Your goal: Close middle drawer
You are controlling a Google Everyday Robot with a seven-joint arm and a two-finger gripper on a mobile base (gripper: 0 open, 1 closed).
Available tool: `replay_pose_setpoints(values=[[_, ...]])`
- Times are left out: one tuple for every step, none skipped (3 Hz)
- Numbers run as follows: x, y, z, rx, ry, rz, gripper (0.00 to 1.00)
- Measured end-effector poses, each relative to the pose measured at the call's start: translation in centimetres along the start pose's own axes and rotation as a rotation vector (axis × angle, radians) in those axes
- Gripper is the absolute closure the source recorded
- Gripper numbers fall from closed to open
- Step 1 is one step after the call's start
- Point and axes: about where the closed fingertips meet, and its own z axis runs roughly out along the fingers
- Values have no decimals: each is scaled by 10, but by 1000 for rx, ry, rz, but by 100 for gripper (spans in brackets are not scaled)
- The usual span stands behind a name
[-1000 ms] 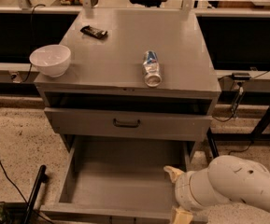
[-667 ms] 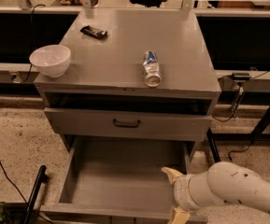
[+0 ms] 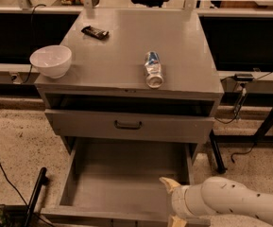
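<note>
The middle drawer point(image 3: 122, 178) of the grey cabinet is pulled far out, and its wide tray is empty. Its low front panel point(image 3: 98, 216) runs along the bottom edge of the view; its handle is out of view. My gripper point(image 3: 170, 201) is at the drawer's front right corner. One pale fingertip point(image 3: 166, 182) is over the inside of the tray and the other point(image 3: 174, 220) is at the front panel. The fingers stand apart with nothing held between them. My white arm point(image 3: 235, 202) comes in from the lower right.
The top drawer point(image 3: 126, 125), with a dark bar handle, stands slightly out above. On the cabinet top are a white bowl point(image 3: 51, 60), a crushed can point(image 3: 153, 69) and a dark snack bar point(image 3: 95, 32). A black pole point(image 3: 34, 193) and cable lie on the floor at left, and table legs and cables stand at right.
My arm and gripper have dropped a little toward the bottom edge of the view. The drawer has not visibly moved.
</note>
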Motion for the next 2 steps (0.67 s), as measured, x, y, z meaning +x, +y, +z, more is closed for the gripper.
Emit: replay_pose_setpoints(values=[[13, 3, 21, -1, 13, 3, 16], [24, -8, 40, 13, 19, 23, 35]])
